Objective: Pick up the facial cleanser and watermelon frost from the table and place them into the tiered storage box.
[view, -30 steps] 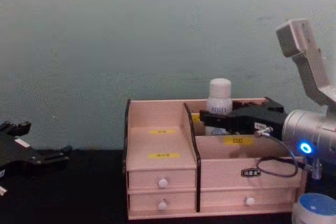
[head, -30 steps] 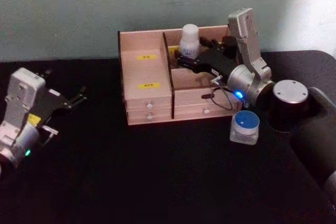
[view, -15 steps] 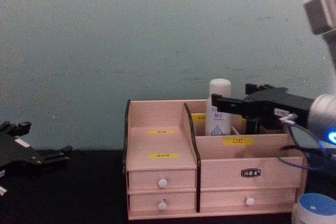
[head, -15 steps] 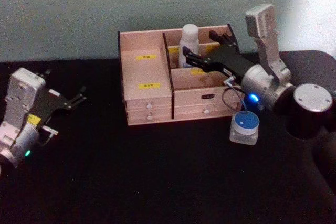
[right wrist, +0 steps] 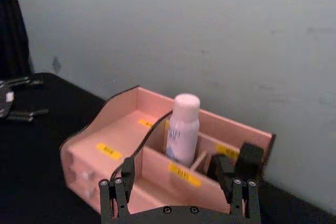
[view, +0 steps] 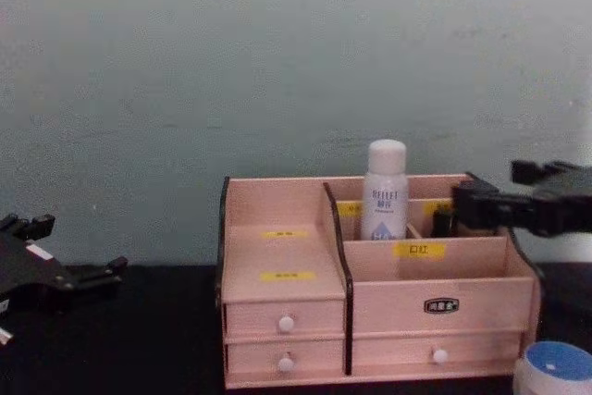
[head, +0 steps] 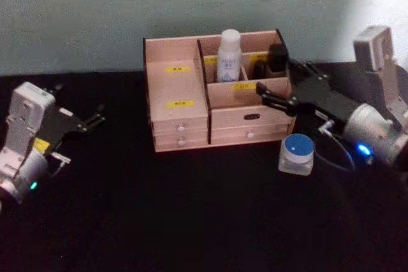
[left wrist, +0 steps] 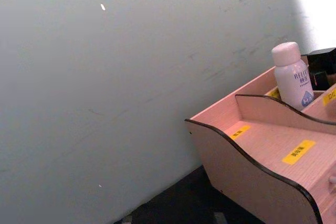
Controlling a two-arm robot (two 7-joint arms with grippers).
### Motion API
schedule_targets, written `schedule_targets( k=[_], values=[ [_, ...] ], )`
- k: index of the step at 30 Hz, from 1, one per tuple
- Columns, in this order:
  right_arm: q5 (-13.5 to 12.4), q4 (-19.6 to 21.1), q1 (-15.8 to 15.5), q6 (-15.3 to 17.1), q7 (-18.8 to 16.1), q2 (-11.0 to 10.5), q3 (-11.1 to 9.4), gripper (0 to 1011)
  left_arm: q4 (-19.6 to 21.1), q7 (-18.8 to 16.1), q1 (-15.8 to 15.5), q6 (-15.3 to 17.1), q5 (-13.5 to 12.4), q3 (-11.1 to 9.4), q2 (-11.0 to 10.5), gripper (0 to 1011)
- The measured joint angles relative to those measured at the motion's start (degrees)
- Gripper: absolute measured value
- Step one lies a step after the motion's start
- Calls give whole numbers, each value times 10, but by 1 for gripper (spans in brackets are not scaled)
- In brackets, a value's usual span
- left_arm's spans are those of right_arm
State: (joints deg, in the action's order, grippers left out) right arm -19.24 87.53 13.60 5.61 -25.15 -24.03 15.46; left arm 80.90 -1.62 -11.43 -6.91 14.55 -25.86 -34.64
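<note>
The facial cleanser (head: 229,55), a tall white bottle, stands upright in a rear compartment of the tiered storage box (head: 182,122); it also shows in the chest view (view: 386,190), the left wrist view (left wrist: 294,77) and the right wrist view (right wrist: 182,129). My right gripper (head: 275,78) hovers open and holding nothing over the box's right end, apart from the bottle (view: 488,193) (right wrist: 173,182). The watermelon frost (head: 298,153), a squat jar with a blue lid, sits on the black table in front of the box's right corner (view: 555,367). My left gripper (head: 99,114) rests open at the far left.
A dark object (head: 277,58) stands in the box's rear right compartment beside the bottle. The black table (head: 191,208) spreads wide in front of the box. A grey-green wall (view: 277,62) rises close behind it.
My right gripper let go of the facial cleanser and drew back to the right, out of the box. The bottle stays upright in its compartment. The left arm has not moved.
</note>
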Motion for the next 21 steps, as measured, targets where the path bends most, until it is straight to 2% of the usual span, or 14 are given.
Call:
schedule_targets(
  k=[3,10,15,21],
  values=[
    [-14,38,-37,11,-1,-27,-11,1000,0,0,0,0,0,0,0,1001],
    [-32,77,-91,29,10,-65,-28,1000,0,0,0,0,0,0,0,1001],
    [-41,82,-112,50,17,-82,-31,1000,0,0,0,0,0,0,0,1001],
    [-49,79,-123,74,25,-91,-28,1000,0,0,0,0,0,0,0,1001]
  ],
)
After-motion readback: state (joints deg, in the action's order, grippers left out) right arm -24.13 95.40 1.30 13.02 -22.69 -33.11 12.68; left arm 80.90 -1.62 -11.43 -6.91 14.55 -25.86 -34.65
